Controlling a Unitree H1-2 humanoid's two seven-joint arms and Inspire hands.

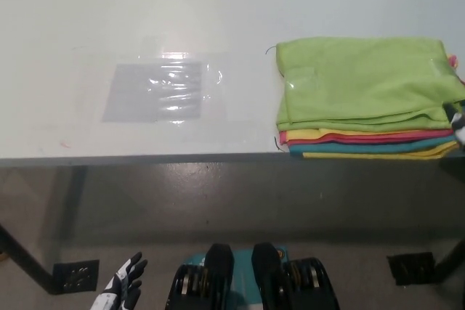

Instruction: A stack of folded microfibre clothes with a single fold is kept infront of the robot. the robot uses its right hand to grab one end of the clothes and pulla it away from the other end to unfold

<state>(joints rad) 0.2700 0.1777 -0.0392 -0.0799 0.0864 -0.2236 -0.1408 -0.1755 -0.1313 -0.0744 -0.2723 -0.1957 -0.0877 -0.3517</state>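
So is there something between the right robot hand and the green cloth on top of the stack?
Nothing visible. Only a tip of the right robot hand shows at the picture's right edge, right beside the green cloth topping the stack. The left robot hand rests low, below the table.

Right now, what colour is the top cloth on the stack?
Lime green top cloth, clear in the head view.

The white left hand (123,288) hangs low at the lower left of the frame, fingers spread apart and pointing up, holding nothing. Only a sliver of the black right hand (458,120) shows at the right edge, its fingers unreadable.
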